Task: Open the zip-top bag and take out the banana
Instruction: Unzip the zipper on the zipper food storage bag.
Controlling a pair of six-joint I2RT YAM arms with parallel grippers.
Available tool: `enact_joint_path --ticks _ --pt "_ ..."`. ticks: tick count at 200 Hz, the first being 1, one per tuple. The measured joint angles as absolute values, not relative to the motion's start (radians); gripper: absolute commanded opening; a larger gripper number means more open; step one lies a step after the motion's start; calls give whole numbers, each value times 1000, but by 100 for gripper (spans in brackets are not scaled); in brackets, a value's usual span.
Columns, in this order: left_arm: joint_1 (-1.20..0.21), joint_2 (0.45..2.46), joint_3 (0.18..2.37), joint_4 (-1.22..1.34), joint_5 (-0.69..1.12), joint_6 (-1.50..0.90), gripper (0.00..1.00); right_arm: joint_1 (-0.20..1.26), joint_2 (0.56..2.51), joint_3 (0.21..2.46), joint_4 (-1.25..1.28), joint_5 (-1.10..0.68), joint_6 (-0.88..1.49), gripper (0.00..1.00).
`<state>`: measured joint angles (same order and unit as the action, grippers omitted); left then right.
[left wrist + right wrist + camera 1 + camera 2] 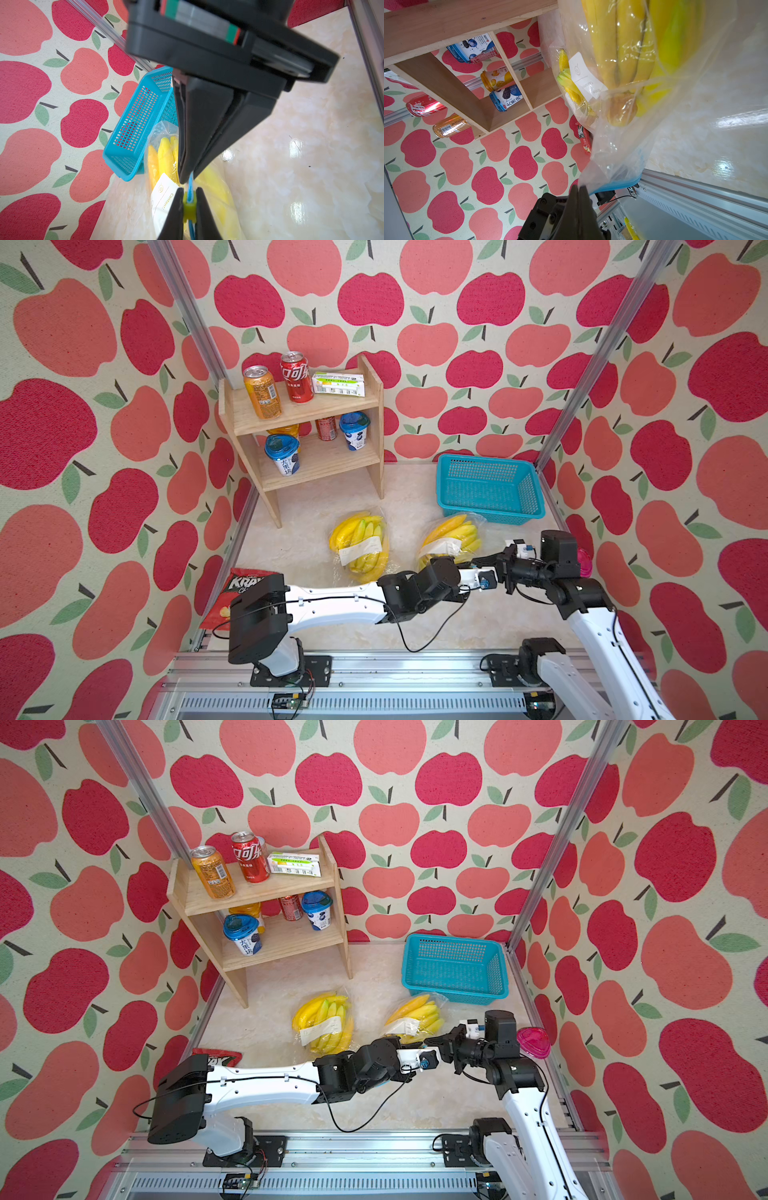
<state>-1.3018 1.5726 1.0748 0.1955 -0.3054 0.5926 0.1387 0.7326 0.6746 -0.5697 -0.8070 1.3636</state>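
The zip-top bag is clear, with a white label and a blue zip, and lies in front of the basket in both top views. A yellow banana bunch shows through the plastic. Both grippers meet at the bag's near end. My left gripper is shut on the yellow-green zip slider, which sits on the blue track. My right gripper is shut on the bag's corner, right beside the zip, and that end of the bag is lifted. In a top view the left gripper and the right gripper nearly touch.
Another bagged banana bunch lies just left of the held one. A blue mesh basket stands behind it at the back right. The wooden shelf with cans and cups is at the back left. A red chip bag lies front left.
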Motion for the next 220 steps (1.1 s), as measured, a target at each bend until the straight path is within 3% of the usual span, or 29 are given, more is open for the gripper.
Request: enact_joint_path --ticks 136,220 --pt "-1285 1486 986 196 -347 527 5 -70 679 688 -578 -985 1415 0" --pt "-1284 1259 773 -36 -491 249 6 -118 715 731 -569 -1012 1408 0"
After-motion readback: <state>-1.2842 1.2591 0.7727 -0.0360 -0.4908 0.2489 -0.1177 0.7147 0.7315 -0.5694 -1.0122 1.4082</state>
